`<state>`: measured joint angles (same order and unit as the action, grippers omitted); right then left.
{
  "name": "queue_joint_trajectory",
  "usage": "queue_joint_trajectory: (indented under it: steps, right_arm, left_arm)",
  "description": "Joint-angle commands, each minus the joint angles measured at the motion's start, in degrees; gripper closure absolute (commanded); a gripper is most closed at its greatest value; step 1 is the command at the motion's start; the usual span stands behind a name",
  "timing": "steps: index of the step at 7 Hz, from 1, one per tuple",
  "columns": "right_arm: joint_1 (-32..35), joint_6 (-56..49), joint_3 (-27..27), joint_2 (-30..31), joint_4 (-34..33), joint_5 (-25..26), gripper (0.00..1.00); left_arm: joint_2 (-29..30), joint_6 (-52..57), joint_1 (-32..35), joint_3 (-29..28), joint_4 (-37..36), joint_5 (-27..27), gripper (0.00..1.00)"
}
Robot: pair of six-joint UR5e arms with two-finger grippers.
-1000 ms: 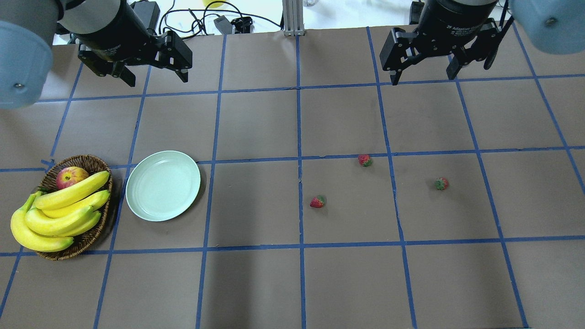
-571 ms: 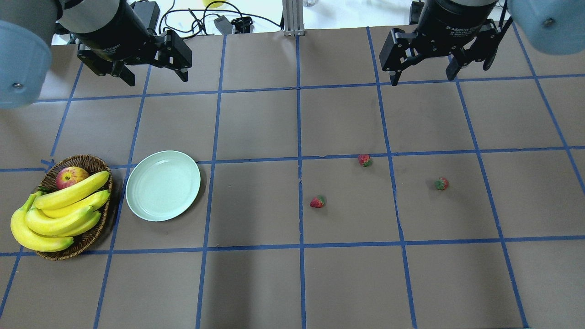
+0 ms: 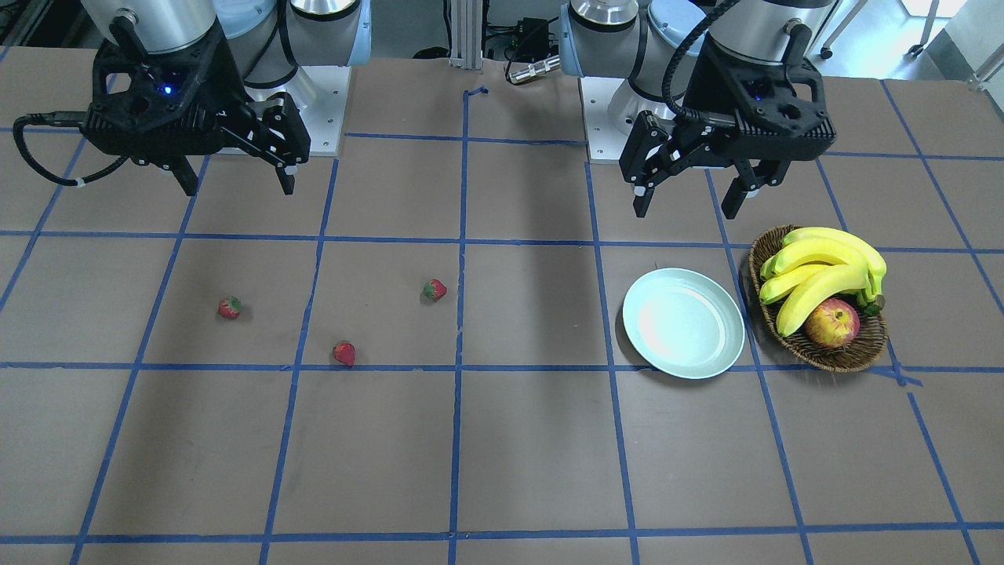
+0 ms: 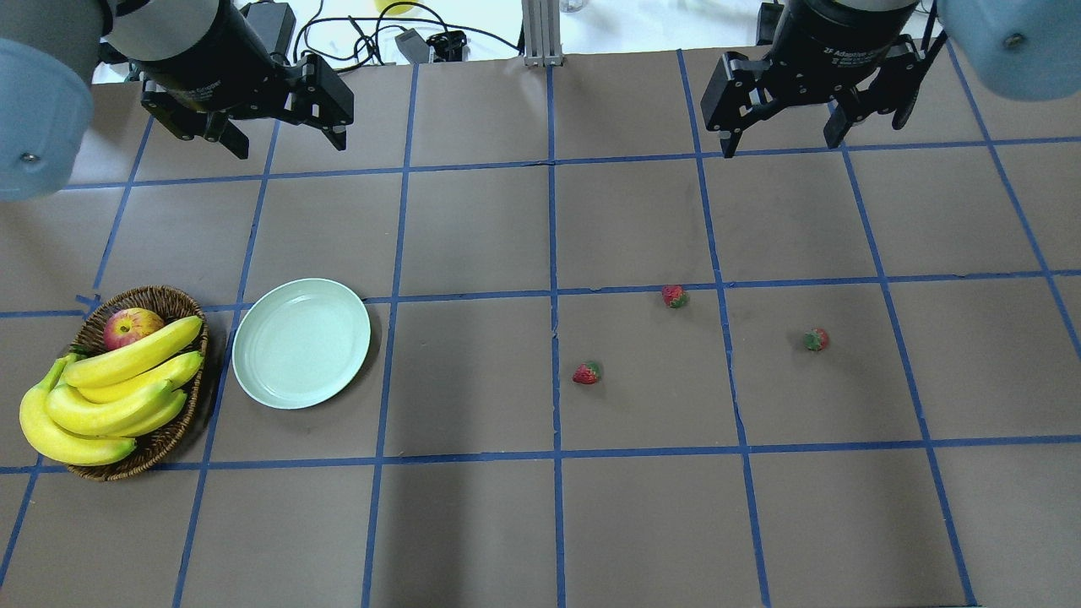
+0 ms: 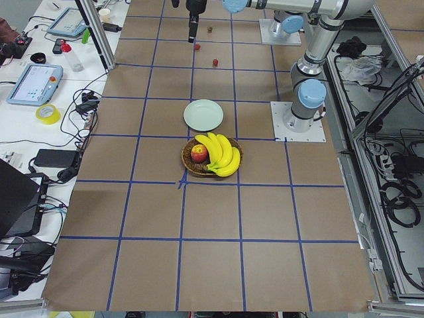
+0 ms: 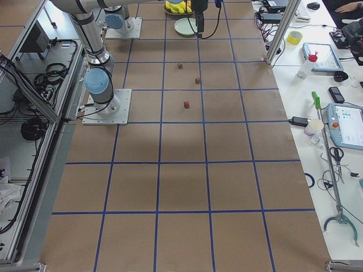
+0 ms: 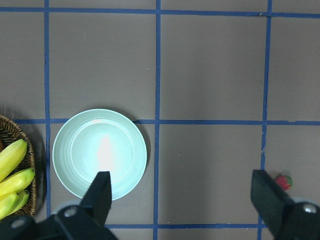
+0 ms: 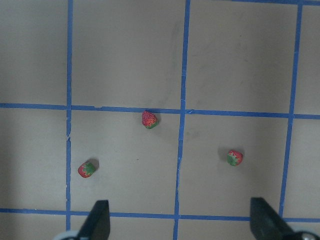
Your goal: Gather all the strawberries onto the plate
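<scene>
We judge nothing is collected yet: in the overhead view the left tool (image 4: 290,148) and right tool (image 4: 784,145) hang wide open and empty along the top, the strawberries (image 4: 587,372) (image 4: 674,295) (image 4: 816,339) lie right of centre and the plate (image 4: 301,343) sits bare at mid-left, so next the right tool must descend onto one.

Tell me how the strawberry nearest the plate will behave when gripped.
That strawberry is tiny and rounded, lying free on the flat table, so a nudge would likely roll or skid it. It probably weighs little. Real or plastic cannot be told, so closing the jaws gently seems wise.
</scene>
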<state>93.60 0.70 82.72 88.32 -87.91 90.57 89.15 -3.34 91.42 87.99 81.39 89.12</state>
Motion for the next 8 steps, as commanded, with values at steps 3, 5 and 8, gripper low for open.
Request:
queue_joint_trajectory:
  steps: [3,5,8]
  right_arm:
    - [0.17,0.00,0.16,0.88,0.89,-0.04,0.00]
    - [3.49,8.28,1.48,-0.86,0.03,-0.13,0.00]
    - [12.54,21.24,6.02,-7.27,-5.84,-0.04,0.00]
  left_arm:
    - [-0.03,0.00,0.08,0.08,0.00,0.00,0.00]
    - [-0.03,0.00,0.08,0.08,0.00,0.00,0.00]
    - [0.06,0.09,0.16,0.25,0.00,0.08,0.00]
